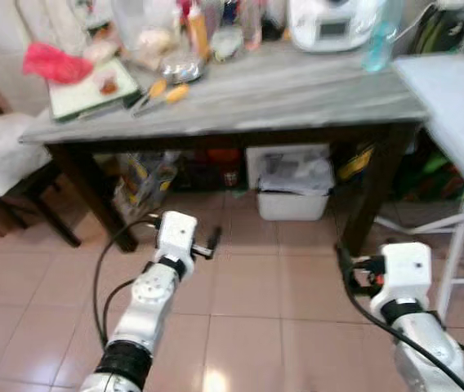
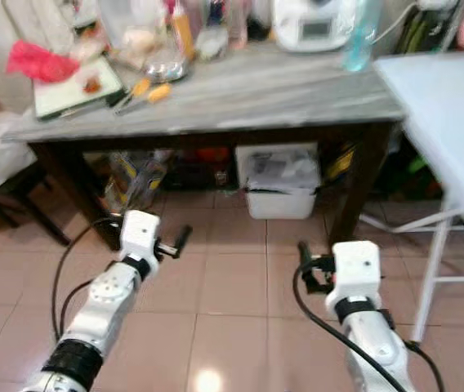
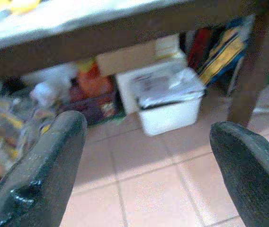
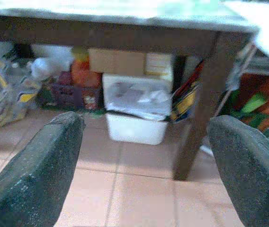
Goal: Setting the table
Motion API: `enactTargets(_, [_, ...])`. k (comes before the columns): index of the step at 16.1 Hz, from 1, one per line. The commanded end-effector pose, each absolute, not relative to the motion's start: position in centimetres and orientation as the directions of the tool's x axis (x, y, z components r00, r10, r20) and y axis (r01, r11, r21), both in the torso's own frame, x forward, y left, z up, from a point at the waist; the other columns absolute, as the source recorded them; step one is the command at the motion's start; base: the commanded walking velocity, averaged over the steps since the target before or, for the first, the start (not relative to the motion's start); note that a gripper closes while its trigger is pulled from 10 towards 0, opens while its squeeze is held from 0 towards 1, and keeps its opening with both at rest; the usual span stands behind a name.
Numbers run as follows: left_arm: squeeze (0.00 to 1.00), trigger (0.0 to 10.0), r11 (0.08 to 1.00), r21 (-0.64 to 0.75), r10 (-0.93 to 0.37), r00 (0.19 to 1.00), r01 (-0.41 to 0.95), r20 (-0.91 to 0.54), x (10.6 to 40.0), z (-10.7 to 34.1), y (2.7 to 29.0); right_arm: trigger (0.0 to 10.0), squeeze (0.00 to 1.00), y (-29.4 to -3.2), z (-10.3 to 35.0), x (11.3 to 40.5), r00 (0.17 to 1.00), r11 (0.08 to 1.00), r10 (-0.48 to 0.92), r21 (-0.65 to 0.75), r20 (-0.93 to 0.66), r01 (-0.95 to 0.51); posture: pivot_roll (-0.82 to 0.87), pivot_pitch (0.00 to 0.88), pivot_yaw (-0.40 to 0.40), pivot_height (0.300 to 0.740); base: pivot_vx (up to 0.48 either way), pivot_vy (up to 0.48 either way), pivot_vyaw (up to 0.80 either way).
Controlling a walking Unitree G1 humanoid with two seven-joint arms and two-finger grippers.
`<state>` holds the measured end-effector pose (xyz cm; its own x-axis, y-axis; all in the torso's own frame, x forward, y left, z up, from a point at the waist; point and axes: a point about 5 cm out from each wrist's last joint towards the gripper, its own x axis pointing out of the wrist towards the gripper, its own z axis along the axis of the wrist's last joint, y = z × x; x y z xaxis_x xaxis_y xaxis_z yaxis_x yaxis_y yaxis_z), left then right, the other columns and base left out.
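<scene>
Grey-topped counter point(image 1: 297, 94) w/ dark legs ahead, cluttered along its back edge: chopping board point(image 1: 89, 94), white appliance point(image 1: 330, 24). White bin point(image 1: 291, 181) underneath on tiled floor. Left hand point(image 3: 148, 161) & right hand point(image 4: 144, 161) at about counter height, fingers apart, holding nothing.

A home kitchen: a grey-topped desk point(image 1: 297, 90) crowded with bottles point(image 1: 198, 28), a cutting board point(image 1: 93, 90) and a white appliance point(image 1: 330, 23), a storage bin point(image 1: 291, 180) and bags beneath it, on a pink tiled floor point(image 1: 248, 286).
</scene>
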<state>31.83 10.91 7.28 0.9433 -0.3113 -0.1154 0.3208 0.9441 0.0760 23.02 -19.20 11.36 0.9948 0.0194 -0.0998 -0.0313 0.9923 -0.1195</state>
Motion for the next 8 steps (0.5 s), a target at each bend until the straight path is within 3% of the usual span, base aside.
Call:
enactTargets(1, [0.0, 10.0, 0.951, 0.092, -0.283, 0.951, 0.295, -0.123, 32.05, 7.32, 12.02, 10.0, 0.0, -18.35, 11.49, 22.91, 0.994, 0.994, 0.037, -0.103, -0.099, -0.047, -0.29, 0.078, 0.128, 0.74, 0.0, -0.337, 0.0])
enactTargets(8, [0.0, 10.0, 0.955, 0.08, -0.274, 0.955, 0.284, -0.117, 32.13, 7.37, 11.76, 10.0, 0.0, -18.24, 11.61, 23.18, 0.992, 0.989, 0.053, -0.132, -0.114, -0.068, -0.28, 0.071, 0.111, 0.74, 0.0, -0.298, 0.0])
